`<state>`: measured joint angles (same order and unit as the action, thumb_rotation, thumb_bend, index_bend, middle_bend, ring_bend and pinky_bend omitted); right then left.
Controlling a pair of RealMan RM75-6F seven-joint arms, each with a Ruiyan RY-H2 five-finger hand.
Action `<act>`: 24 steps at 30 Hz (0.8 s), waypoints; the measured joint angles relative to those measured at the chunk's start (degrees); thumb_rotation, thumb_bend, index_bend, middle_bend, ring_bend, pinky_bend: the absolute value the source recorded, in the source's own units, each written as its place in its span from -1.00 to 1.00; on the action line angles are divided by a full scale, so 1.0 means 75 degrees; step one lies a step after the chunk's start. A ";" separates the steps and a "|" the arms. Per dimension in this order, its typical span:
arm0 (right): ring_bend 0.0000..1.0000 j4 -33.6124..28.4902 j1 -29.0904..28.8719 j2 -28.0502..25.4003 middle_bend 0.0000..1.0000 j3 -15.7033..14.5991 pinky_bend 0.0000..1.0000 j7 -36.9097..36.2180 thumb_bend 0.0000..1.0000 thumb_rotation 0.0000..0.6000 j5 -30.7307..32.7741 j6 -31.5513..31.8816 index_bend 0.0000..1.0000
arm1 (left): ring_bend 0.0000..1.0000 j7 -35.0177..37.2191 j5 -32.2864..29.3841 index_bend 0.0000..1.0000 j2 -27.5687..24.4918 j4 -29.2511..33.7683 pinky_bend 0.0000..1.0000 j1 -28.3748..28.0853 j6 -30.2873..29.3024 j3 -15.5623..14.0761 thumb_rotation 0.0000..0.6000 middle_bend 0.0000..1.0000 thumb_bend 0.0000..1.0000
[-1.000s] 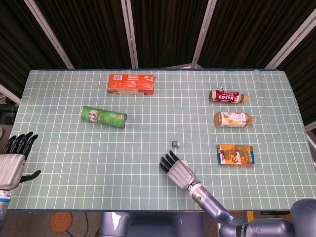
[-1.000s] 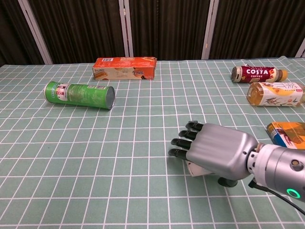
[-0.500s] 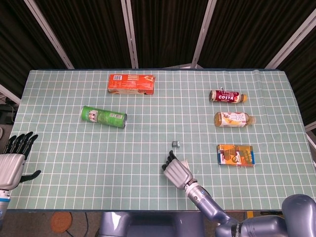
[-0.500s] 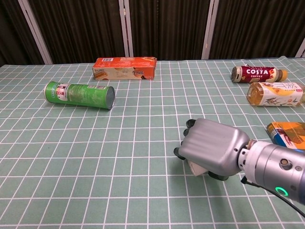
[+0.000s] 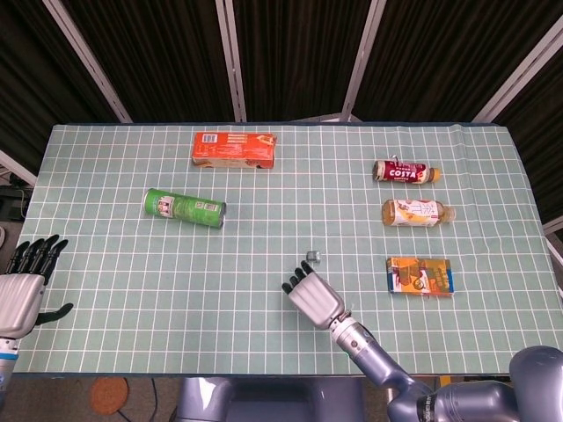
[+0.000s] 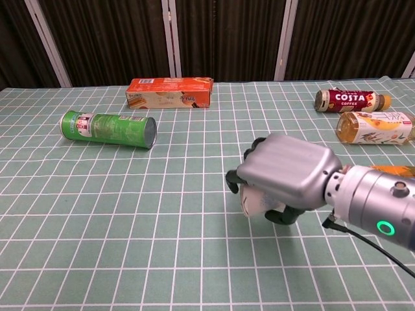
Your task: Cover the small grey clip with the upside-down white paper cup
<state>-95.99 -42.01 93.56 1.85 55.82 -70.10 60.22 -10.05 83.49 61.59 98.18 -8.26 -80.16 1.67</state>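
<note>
The small grey clip lies on the green checked mat, just beyond my right hand. In the chest view my right hand grips the white paper cup from above, its fingers curled around it, and holds it tilted just off the mat. The head view hides the cup under the hand, and the chest view hides the clip behind it. My left hand rests at the table's near left edge, fingers spread and holding nothing.
A green tube can and an orange box lie at the back left. A Costa bottle, a tea bottle and a colourful carton lie to the right of the clip.
My right hand has curled around the cup, raised it off the mat and shifted slightly left and towards the clip. The left hand has not moved.
</note>
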 measured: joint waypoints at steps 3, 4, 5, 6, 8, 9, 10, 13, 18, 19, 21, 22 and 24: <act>-0.47 0.0140 0.0020 -0.0032 -0.17 0.0274 -0.53 -0.1129 -0.47 1.00 -0.0215 0.0085 -0.35 | -1.00 0.0040 -0.0008 -1.00 -0.0018 0.0020 -1.00 -0.0001 0.0011 0.0000 1.00 -1.00 -1.00; -0.47 0.0220 0.0026 -0.0031 -0.17 0.0400 -0.53 -0.1615 -0.46 1.00 -0.0275 0.0114 -0.35 | -1.00 0.0054 -0.0012 -1.00 -0.0026 0.0025 -1.00 -0.0003 0.0017 0.0000 1.00 -1.00 -1.00; -0.47 0.0287 0.0031 -0.0025 -0.17 0.0498 -0.53 -0.1986 -0.46 1.00 -0.0311 0.0135 -0.35 | -1.00 0.0080 -0.0016 -1.00 -0.0037 0.0031 -1.00 -0.0006 0.0030 -0.0001 1.00 -1.00 -1.00; -0.47 0.0363 0.0036 -0.0012 -0.17 0.0604 -0.53 -0.2358 -0.46 1.00 -0.0336 0.0156 -0.35 | -1.00 0.0105 -0.0022 -1.00 -0.0046 0.0033 -1.00 -0.0009 0.0041 0.0000 1.00 -1.00 -1.00; -0.47 0.0576 0.0050 0.0056 -0.17 0.0863 -0.53 -0.3237 -0.46 1.00 -0.0345 0.0198 -0.35 | -1.00 0.0155 -0.0040 -1.00 -0.0068 0.0032 -1.00 -0.0017 0.0062 0.0007 1.00 -1.00 -1.00; -0.47 0.0678 0.0058 0.0099 -0.17 0.0976 -0.53 -0.3616 -0.46 1.00 -0.0333 0.0213 -0.35 | -1.00 0.0185 -0.0061 -1.00 -0.0080 0.0028 -1.00 -0.0021 0.0071 0.0016 1.00 -1.00 -1.00; -0.47 0.0852 0.0073 0.0184 -0.17 0.1168 -0.54 -0.4237 -0.46 1.00 -0.0290 0.0232 -0.35 | -1.00 0.0199 -0.0079 -1.00 -0.0086 0.0023 -1.00 -0.0024 0.0075 0.0026 1.00 -1.00 -1.00; -0.47 0.1209 0.0102 0.0384 -0.17 0.1511 -0.54 -0.5289 -0.46 1.00 -0.0140 0.0244 -0.35 | -1.00 0.0230 -0.0137 -1.00 -0.0095 0.0003 -1.00 -0.0037 0.0089 0.0062 1.00 -1.00 -1.00; -0.48 0.2108 0.0146 0.0909 -0.18 0.2028 -0.57 -0.6779 -0.46 1.00 0.0215 0.0229 -0.35 | -1.00 0.0231 -0.0160 -1.00 -0.0095 -0.0002 -1.00 -0.0058 0.0143 0.0057 1.00 -1.00 -1.00; -0.49 0.2337 0.0158 0.1068 -0.19 0.2127 -0.59 -0.7039 -0.46 1.00 0.0301 0.0231 -0.35 | -1.00 0.0228 -0.0162 -1.00 -0.0095 0.0000 -1.00 -0.0060 0.0147 0.0055 1.00 -1.00 -1.00; -0.50 0.2625 0.0176 0.1290 -0.21 0.2248 -0.60 -0.7325 -0.46 1.00 0.0418 0.0242 -0.35 | -1.00 0.0222 -0.0164 -1.00 -0.0094 0.0005 -1.00 -0.0062 0.0151 0.0051 1.00 -1.00 -1.00; -0.50 0.2779 0.0182 0.1404 -0.22 0.2302 -0.60 -0.7438 -0.46 1.00 0.0478 0.0245 -0.35 | -1.00 0.0223 -0.0166 -1.00 -0.0095 0.0009 -1.00 -0.0063 0.0155 0.0051 1.00 -1.00 -1.00; -0.51 0.2972 0.0180 0.1532 -0.22 0.2346 -0.61 -0.7533 -0.46 1.00 0.0537 0.0245 -0.35 | -1.00 0.0224 -0.0172 -1.00 -0.0104 0.0017 -1.00 -0.0065 0.0160 0.0050 1.00 -1.00 -1.00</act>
<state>-73.70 -40.66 105.05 19.44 -0.68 -66.07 62.06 -8.37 82.20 60.81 98.30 -8.74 -78.96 2.04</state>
